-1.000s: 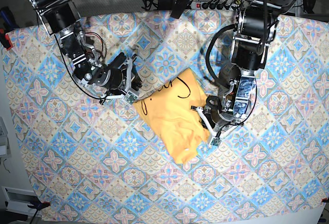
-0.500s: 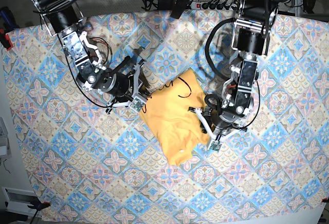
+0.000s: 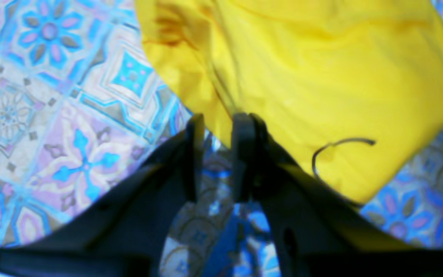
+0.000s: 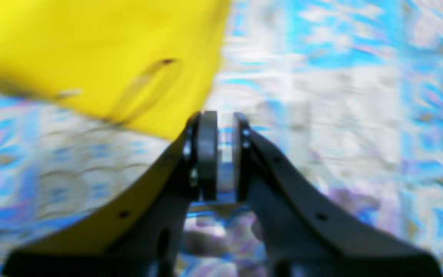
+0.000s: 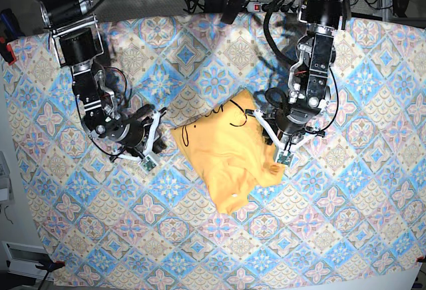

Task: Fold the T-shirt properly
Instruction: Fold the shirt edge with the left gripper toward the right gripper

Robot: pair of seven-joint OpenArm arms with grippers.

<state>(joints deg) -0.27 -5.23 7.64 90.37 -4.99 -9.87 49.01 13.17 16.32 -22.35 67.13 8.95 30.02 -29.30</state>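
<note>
On the tablecloth (image 5: pixel 200 57), the rumpled, half-folded T-shirt (image 5: pixel 226 153) lies by the empty left tool (image 3: pixel 217 127); right tool (image 4: pixel 217 127) narrow, empty.

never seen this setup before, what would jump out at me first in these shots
The bright yellow T-shirt, crumpled and partly folded, lies mid-table on the busy blue-and-pink tablecloth. The left gripper sits at the shirt's edge on the base view's right, its jaws slightly open and empty. The right gripper rests on the tablecloth just off the shirt's other side, holding nothing.
</note>
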